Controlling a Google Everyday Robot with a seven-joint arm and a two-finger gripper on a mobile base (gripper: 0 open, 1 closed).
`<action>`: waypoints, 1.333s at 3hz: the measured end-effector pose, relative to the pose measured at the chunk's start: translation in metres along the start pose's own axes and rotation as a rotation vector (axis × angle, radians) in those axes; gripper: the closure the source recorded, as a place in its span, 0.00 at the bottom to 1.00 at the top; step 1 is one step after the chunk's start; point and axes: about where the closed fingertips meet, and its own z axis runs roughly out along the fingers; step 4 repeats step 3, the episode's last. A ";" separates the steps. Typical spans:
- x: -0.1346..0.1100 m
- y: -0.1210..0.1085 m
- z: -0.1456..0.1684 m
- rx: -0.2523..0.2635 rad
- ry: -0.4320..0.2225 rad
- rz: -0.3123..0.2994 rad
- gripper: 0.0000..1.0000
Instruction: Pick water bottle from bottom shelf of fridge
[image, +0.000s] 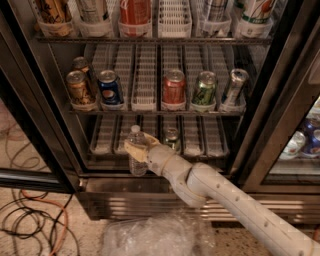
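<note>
Reaching into the fridge (115, 206), the arm (225, 195) holds its gripper (137, 150) at the front edge of the bottom shelf (205, 137), toward its left corner. The jaws are closed around the middle of the water bottle (135, 137), which stands upright at that edge. A can (171, 139) sits just right of the bottle, farther back. Crumpled clear plastic (155, 235) and cables (30, 220) lie on the floor.

Claw (133, 149) clamped round water bottle (137, 166), front left of bottom shelf (206, 138) in fridge (261, 116). Bottle upright. Can (171, 137) just right of it.
</note>
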 end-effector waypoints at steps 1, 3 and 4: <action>0.005 0.000 -0.001 -0.004 0.005 0.007 1.00; 0.010 -0.002 -0.002 -0.005 0.007 0.009 1.00; 0.010 -0.002 -0.002 -0.005 0.007 0.009 1.00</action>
